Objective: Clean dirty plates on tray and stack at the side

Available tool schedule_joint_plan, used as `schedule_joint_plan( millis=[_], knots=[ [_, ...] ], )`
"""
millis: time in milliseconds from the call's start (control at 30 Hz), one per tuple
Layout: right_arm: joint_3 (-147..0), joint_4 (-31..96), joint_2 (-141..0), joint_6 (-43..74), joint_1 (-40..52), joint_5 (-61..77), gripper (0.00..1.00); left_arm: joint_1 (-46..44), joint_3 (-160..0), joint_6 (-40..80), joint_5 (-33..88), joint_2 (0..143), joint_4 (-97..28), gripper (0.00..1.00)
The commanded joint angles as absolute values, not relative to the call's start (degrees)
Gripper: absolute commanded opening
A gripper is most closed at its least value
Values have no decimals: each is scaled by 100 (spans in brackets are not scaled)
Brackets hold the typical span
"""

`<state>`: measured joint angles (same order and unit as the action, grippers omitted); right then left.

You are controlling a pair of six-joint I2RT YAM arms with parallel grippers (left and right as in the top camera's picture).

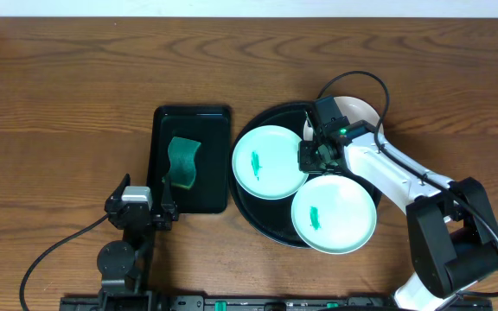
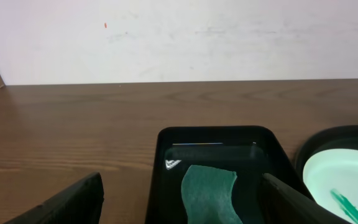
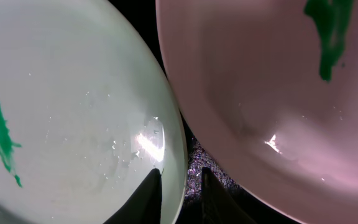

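Note:
The round black tray (image 1: 258,214) holds three plates. A mint plate (image 1: 269,161) with a green smear lies at its left, and a second smeared mint plate (image 1: 333,213) at its front. A white plate (image 1: 359,110) sits at the back, partly under my right arm. My right gripper (image 1: 308,155) straddles the first mint plate's right rim. In the right wrist view my gripper (image 3: 180,171) is narrowly open, one finger (image 3: 146,199) inside the mint plate (image 3: 73,106). The other finger stands over bare tray (image 3: 194,155), a sliver off the rim. My left gripper (image 1: 145,183) is wide open and empty.
A rectangular black tray (image 1: 164,121) left of the round one holds a green sponge (image 1: 182,161). In the left wrist view the sponge (image 2: 209,193) lies ahead between my open fingers (image 2: 73,199). The white plate (image 3: 260,93) looks pinkish and bears a green smear.

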<state>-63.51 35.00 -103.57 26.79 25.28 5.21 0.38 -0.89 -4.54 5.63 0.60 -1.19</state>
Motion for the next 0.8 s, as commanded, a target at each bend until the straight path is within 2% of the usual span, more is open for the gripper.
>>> schedule_joint_plan(
  millis=[0, 267, 767],
  knots=[
    [-6285, 3468, -10418, 2742, 2574, 388, 19, 69, -23, -489, 705, 27, -342, 79],
    [-6123, 3205, -10418, 2742, 2571, 390, 18, 69, -23, -489, 705, 27, -342, 79],
    [-6121, 3109, -10418, 2742, 2596, 390, 9, 69, -23, -489, 705, 27, -342, 79]
  ],
)
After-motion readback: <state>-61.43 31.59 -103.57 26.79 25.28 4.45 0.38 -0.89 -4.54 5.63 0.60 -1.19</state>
